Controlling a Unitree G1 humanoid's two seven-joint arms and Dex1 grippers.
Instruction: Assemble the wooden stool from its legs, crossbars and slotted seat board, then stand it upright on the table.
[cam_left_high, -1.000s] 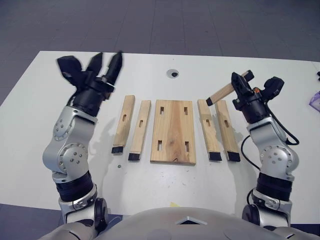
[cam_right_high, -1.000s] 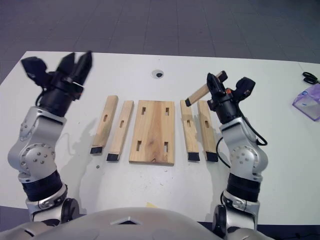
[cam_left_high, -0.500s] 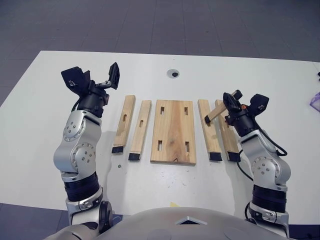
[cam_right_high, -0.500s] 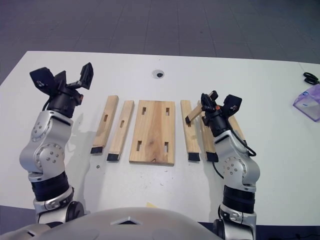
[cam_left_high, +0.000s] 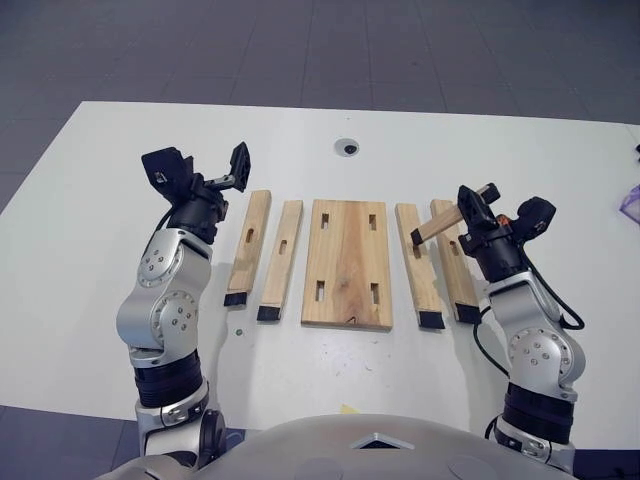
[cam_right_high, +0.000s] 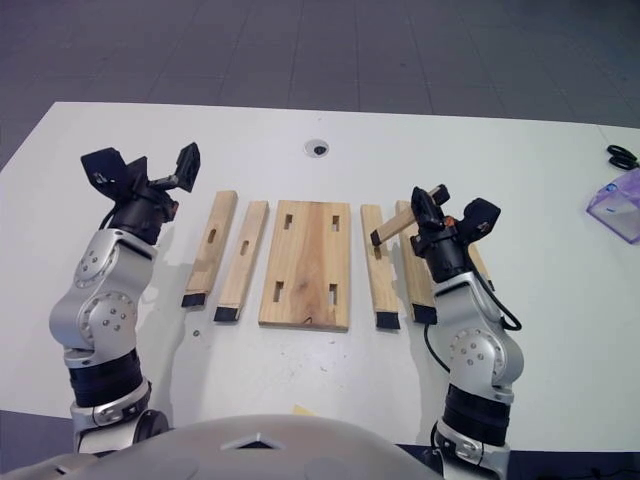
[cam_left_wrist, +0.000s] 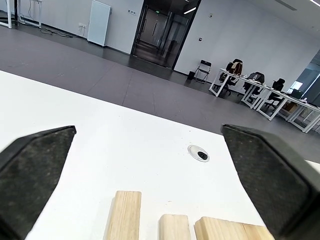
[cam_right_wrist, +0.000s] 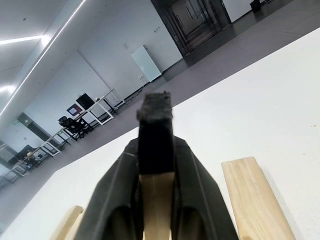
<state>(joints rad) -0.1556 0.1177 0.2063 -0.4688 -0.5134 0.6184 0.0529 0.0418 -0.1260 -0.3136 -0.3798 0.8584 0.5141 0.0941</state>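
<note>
The slotted seat board (cam_left_high: 347, 262) lies flat mid-table. Two slotted legs (cam_left_high: 247, 246) (cam_left_high: 280, 252) lie to its left and two more (cam_left_high: 417, 262) (cam_left_high: 455, 258) to its right, all with black feet toward me. My right gripper (cam_left_high: 470, 210) is shut on a short black-tipped crossbar (cam_left_high: 438, 225), held tilted just above the right-hand legs. The right wrist view has the fingers (cam_right_wrist: 120, 190) clamped on the bar (cam_right_wrist: 155, 125). My left gripper (cam_left_high: 200, 168) stands open, raised left of the left legs, its pads (cam_left_wrist: 30, 175) wide apart over the leg ends (cam_left_wrist: 122, 215).
A round cable hole (cam_left_high: 348, 147) sits in the white table (cam_left_high: 120, 230) behind the board. A purple box (cam_right_high: 618, 205) and scissors (cam_right_high: 620, 153) lie at the far right edge. Bare tabletop surrounds the parts at left and front.
Both arms have drawn back and come down. The right gripper carried the crossbar down to just above the right legs. The left gripper stayed open and turned.
</note>
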